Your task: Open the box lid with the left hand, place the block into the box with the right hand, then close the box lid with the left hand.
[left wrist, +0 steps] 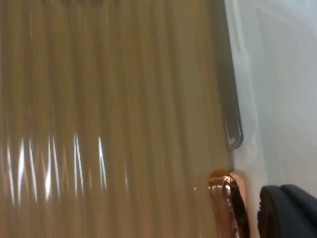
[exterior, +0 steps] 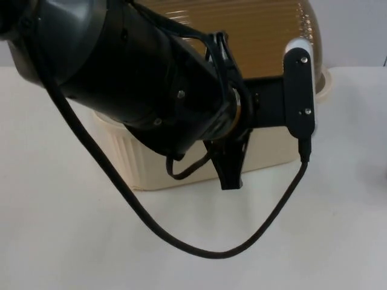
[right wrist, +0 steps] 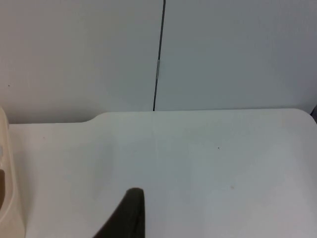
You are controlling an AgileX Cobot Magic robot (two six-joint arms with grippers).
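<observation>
The left gripper hangs over the cream box's front wall; whether its fingers are spread or pinching cannot be told. Its wrist view faces the ribbed amber lid, apparently to work that lid. The right gripper's arm waits over bare table; its fingers' state likewise cannot be told.

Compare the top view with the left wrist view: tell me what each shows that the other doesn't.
Top view alone: the left arm over the cream box, and bare white table around it. Left wrist view alone: a copper-coloured latch at the lid's edge, with a black claw fingertip beside it. Both share the ribbed amber lid.
</observation>
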